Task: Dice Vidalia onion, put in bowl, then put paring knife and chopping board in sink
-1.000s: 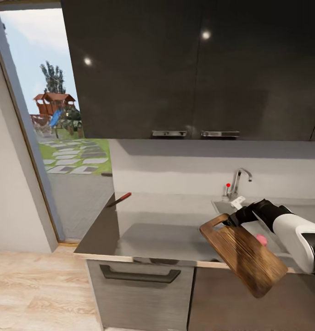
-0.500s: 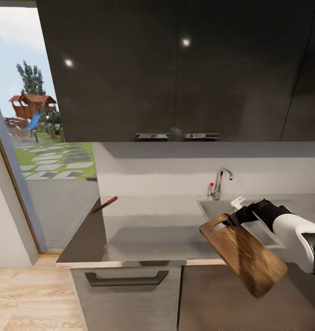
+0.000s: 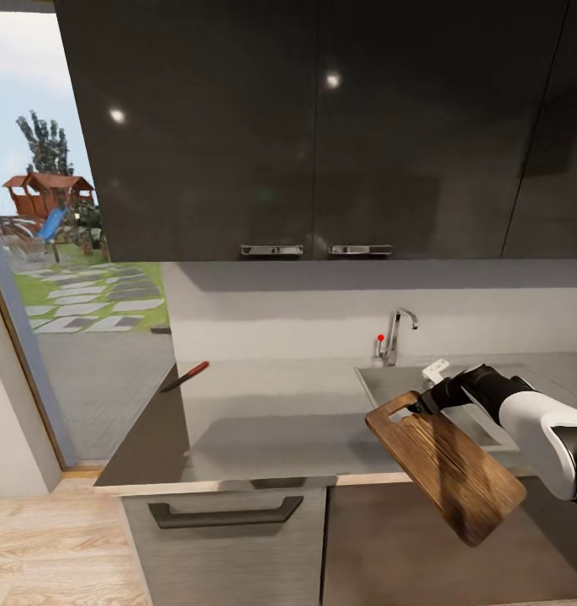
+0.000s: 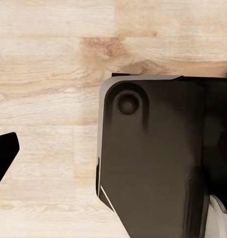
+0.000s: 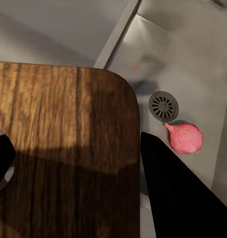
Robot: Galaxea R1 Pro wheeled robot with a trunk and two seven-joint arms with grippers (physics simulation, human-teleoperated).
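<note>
Head view: your right tool (image 3: 429, 402) clamps the chopping board (image 3: 447, 465) above the tabletop (image 3: 272, 417); the paring knife (image 3: 185, 376) lies toward nine o'clock; left tool's opening, cannot tell.

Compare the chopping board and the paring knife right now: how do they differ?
The chopping board is broad brown wood, held tilted in the air by the right gripper; the paring knife is slim, red-handled and far smaller, lying untouched at the countertop far left edge. Neither is in the sink.

The brown grained wooden chopping board (image 3: 446, 473) hangs tilted above the grey worktop's (image 3: 272, 421) front edge. The red-handled paring knife (image 3: 184, 376) lies at its far left. The pinkish onion (image 5: 185, 138) sits beside the steel sink's (image 5: 192, 64) drain.
</note>
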